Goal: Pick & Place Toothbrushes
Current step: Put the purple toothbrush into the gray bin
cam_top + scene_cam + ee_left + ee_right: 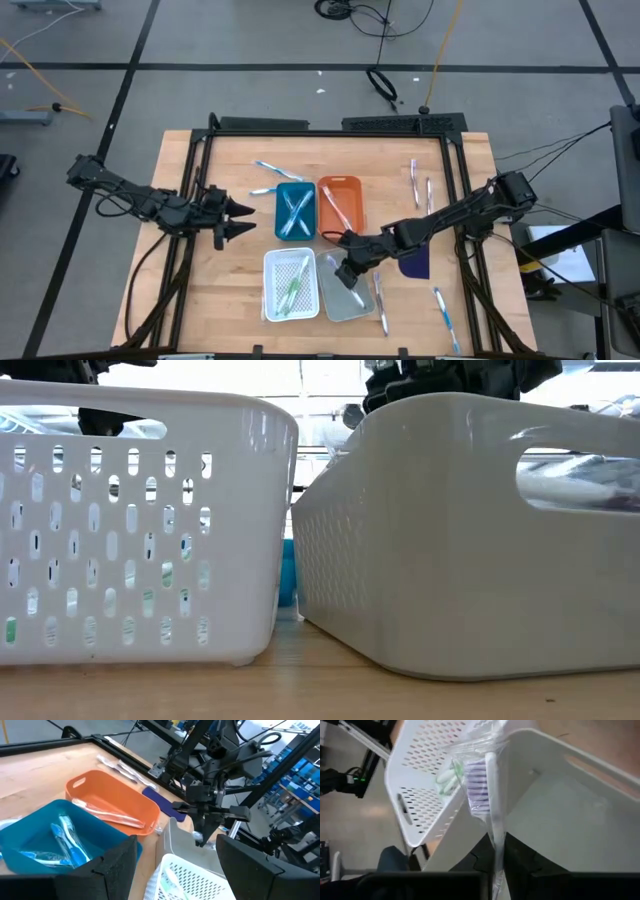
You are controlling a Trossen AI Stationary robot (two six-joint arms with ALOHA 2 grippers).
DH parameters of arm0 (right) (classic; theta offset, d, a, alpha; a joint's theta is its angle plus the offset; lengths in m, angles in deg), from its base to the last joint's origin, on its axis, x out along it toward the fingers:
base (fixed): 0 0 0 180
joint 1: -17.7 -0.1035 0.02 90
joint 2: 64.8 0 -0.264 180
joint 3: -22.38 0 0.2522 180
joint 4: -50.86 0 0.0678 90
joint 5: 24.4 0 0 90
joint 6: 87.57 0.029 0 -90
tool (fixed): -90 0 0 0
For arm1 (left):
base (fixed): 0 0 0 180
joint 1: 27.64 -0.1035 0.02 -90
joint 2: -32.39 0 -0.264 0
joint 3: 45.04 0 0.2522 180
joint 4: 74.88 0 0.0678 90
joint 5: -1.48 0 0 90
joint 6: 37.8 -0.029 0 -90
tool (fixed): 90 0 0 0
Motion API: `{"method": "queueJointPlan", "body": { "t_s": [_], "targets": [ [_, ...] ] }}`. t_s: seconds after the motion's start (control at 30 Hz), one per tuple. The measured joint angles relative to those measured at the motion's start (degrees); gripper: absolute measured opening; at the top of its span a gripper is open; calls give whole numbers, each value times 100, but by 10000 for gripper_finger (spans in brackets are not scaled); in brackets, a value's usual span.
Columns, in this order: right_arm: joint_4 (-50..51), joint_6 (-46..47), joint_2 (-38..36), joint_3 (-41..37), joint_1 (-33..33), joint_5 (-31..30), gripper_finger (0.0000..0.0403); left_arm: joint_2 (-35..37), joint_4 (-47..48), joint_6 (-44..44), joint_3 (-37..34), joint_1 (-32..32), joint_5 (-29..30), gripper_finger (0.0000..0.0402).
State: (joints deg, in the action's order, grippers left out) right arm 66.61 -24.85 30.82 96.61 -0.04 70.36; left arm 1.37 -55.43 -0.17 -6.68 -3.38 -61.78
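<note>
Right gripper [496, 851]: clamped on a wrapped toothbrush [487, 795], purple bristles, held over the grey tray [345, 292]. White tray [290, 285], adjacent. Left gripper [243, 219]: fingers apart, beside the blue tray [295, 212]. No legible writing.

Light wood worktop [200, 300] with a black frame around it carries four small trays in a cluster: blue tray [295, 211], orange tray [340, 208], white slotted tray [290, 285], grey tray [345, 290]. A dark blue pad [415, 264] lies flat right of the grey tray. Loose toothbrushes [421, 187] lie on the wood near the far-right side, near the blue tray's far-left corner, and by the near-right edge.
</note>
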Motion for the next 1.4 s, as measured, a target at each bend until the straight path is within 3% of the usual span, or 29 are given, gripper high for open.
{"method": "queueJointPlan", "body": {
  "t_s": [1.4],
  "targets": [
    [239, -131, 496, -2, 170, 451, 32, -2, -164, -15, 0, -2, -99, 271]
  ]
}}
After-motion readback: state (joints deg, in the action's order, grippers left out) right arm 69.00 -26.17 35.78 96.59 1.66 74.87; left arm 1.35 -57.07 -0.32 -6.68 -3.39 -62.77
